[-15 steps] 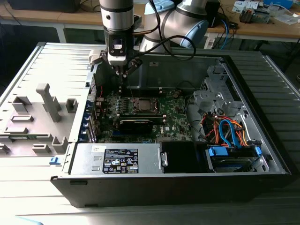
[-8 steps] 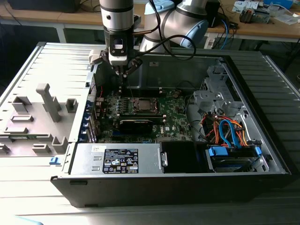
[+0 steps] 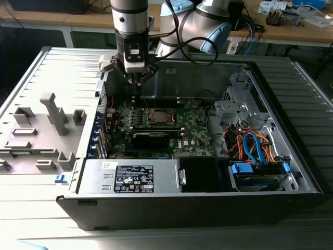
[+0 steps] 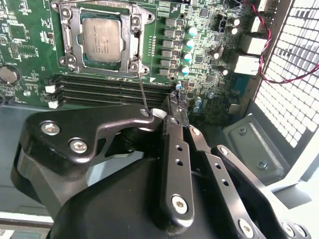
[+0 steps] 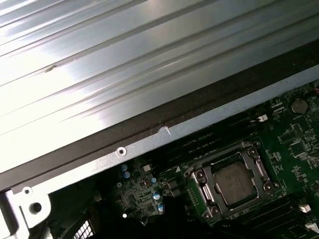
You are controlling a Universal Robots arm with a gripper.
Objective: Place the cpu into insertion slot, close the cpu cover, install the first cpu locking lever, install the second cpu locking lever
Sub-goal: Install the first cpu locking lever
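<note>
One cpu (image 4: 101, 39) in one insertion slot (image 4: 68, 61), under one cpu cover (image 4: 135, 44).

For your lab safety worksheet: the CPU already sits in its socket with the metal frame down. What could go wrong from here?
1. The thin wire locking lever stands raised near the black gripper; it could slip and bend.
2. The gripper works close over the green motherboard; a skid might strike the teal capacitors.
3. If the grey-topped square CPU sits crooked, clamping the silver cover frame could damage it.
</note>
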